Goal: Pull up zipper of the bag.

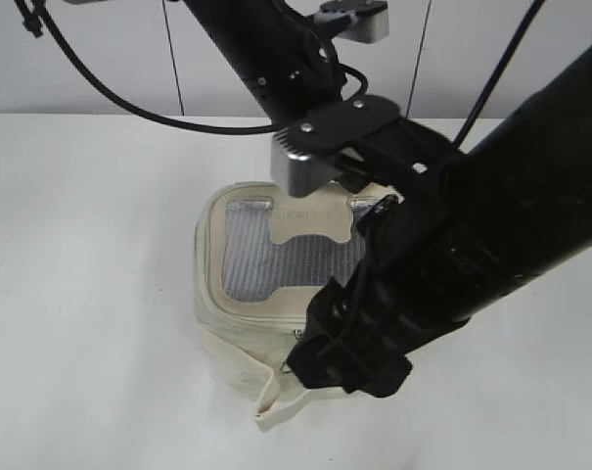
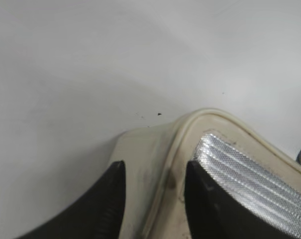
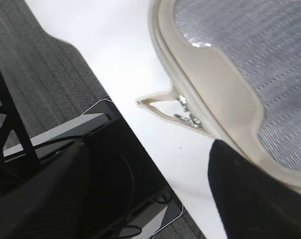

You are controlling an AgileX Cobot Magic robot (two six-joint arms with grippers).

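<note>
I have the bag [image 1: 276, 294] sitting on the white desk [image 1: 90, 245], lid up, with both arms crowded over it. What matters for the pull is where the zipper [image 3: 187, 112] sliders lie: in my right wrist view the small silver metal pieces sit just ahead of and between the fingers of the right end effector [image 3: 155, 194], at the lid rim beside a loose cream strap [image 3: 157, 105] loop. The zip track follows the rim, running away from that end effector along the edge of the lid. I judge the right arm to be the nearer one to the sliders, by a clear margin.

The right end effector shows me one dark finger [image 3: 250, 194] low on the bag's rim and another dark mass on the far left, with open desk between them, so I read it as spread and holding nothing. The right arm comes in steeply from the upper right and covers the bag's near right corner in the exterior view.

The left end effector [image 2: 152, 199] is at the bag's far edge, reaching down from above. Its two dark fingers [image 2: 103, 209] straddle the cream rim, one outside on the wall and one on the ribbed silver panel [image 2: 250, 174]. A gap shows on either side of the rim, so I cannot tell whether it is pinching the edge or only bracketing it.
</note>
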